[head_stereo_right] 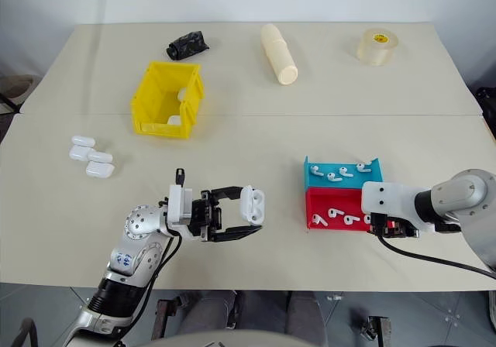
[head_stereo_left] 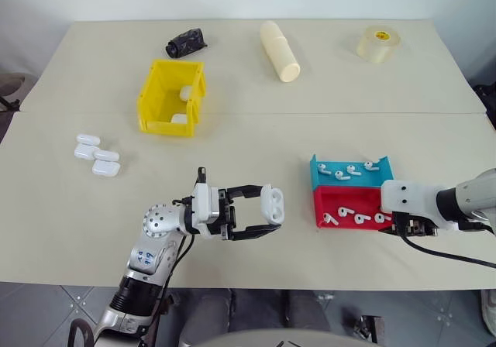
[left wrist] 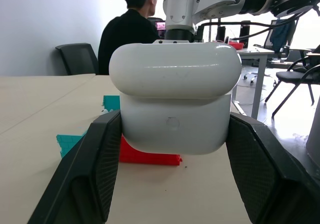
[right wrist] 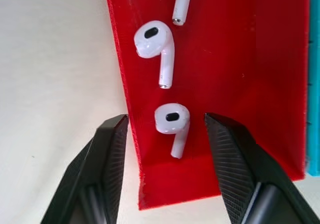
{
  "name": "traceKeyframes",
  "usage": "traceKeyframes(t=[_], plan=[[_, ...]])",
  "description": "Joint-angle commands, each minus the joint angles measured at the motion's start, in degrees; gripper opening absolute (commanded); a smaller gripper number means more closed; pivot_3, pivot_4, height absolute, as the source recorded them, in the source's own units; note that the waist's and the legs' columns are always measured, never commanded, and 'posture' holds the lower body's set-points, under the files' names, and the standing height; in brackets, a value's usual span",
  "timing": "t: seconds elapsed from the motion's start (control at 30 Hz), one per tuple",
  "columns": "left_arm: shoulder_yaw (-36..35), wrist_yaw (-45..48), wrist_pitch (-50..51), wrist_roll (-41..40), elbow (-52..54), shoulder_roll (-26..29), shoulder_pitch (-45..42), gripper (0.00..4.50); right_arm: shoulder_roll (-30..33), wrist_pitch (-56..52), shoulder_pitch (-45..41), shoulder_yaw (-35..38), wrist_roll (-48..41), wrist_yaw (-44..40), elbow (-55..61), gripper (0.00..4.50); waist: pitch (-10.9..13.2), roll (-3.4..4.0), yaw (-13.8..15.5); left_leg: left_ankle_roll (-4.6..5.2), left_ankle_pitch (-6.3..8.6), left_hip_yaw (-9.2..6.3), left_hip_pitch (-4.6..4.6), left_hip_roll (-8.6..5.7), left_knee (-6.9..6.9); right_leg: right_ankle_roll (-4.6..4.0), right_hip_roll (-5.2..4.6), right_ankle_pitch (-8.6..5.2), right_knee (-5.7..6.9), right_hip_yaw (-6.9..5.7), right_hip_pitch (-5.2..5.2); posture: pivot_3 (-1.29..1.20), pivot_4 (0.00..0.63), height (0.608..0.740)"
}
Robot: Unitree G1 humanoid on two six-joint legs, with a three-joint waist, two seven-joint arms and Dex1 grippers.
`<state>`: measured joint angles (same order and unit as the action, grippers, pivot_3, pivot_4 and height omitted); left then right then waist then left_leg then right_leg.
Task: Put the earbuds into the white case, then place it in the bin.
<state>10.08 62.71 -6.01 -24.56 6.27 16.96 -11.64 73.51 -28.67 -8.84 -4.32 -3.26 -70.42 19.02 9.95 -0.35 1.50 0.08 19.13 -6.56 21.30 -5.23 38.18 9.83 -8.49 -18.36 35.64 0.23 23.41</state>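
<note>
My left gripper [head_stereo_left: 270, 207] is shut on the white case [head_stereo_left: 272, 204], held above the table's near middle; the case [left wrist: 175, 99] sits with its lid open between both black fingers [left wrist: 100, 159]. Several earbuds [head_stereo_left: 350, 212] lie in a red tray [head_stereo_left: 319, 204], and more lie in the blue tray [head_stereo_left: 316, 178] behind it. My right gripper [right wrist: 167, 134] points down at the red tray's end, open, with one earbud [right wrist: 171, 125] between its fingers, untouched. One finger [right wrist: 111, 154] hangs outside the tray wall. The yellow bin [head_stereo_left: 165, 122] stands far left, with two white cases inside.
Two spare white cases [head_stereo_left: 97, 155] lie left of the bin's near side. At the table's back are a black object [head_stereo_left: 186, 42], a cream roll [head_stereo_left: 279, 50] and a tape roll [head_stereo_left: 378, 43]. A person [left wrist: 127, 34] sits beyond the table.
</note>
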Motion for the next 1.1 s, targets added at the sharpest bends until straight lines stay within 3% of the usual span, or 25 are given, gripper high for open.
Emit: traceKeyframes(t=[0.03, 0.37, 0.47, 0.6, 0.93, 1.1], plan=[[-0.28, -0.06, -0.01, -1.11, 2.41, 0.40, 0.10, 2.77, 0.24, 1.23, -0.93, -0.27, 1.25, 0.25, 0.74, 2.46, 0.00, 0.00, 0.00, 0.00, 0.00, 0.00, 0.00, 0.00, 0.00, 0.00, 0.00, 0.00, 0.00, 0.00, 0.00, 0.00, 0.150, 0.740], [-0.47, -0.02, 0.20, -1.15, 2.36, 0.50, -0.14, 2.77, -0.77, 1.16, -2.36, -1.90, 2.49, 0.51, 0.72, 2.46, 0.00, 0.00, -0.09, 0.00, 0.00, 0.00, 0.00, 0.01, 0.01, 0.00, 0.01, 0.00, 0.00, 0.00, -0.01, 0.00, 0.150, 0.740], [-0.48, -0.05, 0.22, -1.14, 2.31, 0.53, -0.21, 2.77, -0.96, 0.99, -2.56, -2.08, 2.44, 0.38, 0.88, 1.88, 0.00, 0.00, -0.14, 0.00, 0.00, 0.00, -0.01, 0.02, 0.01, 0.00, 0.02, 0.00, 0.00, 0.00, -0.01, 0.00, 0.150, 0.740], [-0.45, -0.09, 0.28, -1.14, 2.36, 0.53, -0.22, 2.77, -1.12, 0.94, -2.58, -2.11, 2.43, 0.24, 0.90, 0.62, 0.00, 0.00, -0.12, 0.00, 0.00, 0.01, -0.01, 0.02, 0.01, 0.00, 0.02, 0.00, 0.01, 0.00, -0.01, 0.00, 0.150, 0.740], [-0.38, -0.16, 0.17, -1.09, 2.32, 0.40, -0.19, 2.77, -1.21, 0.36, -2.38, -1.87, 2.32, 0.08, 1.25, 0.62, 0.00, 0.00, -0.12, 0.00, 0.00, 0.01, -0.01, 0.02, 0.01, 0.00, 0.02, 0.00, 0.01, 0.00, 0.00, 0.00, 0.150, 0.740], [-0.50, 0.06, -0.06, -1.14, 2.26, 0.52, -0.15, 2.77, -1.19, -0.13, -1.49, 3.74, -3.77, -2.45, 3.08, 0.62, 0.00, 0.00, -0.05, 0.00, 0.00, 0.01, 0.00, 0.02, 0.01, 0.00, 0.02, 0.00, 0.01, 0.01, 0.00, 0.00, 0.150, 0.740]])
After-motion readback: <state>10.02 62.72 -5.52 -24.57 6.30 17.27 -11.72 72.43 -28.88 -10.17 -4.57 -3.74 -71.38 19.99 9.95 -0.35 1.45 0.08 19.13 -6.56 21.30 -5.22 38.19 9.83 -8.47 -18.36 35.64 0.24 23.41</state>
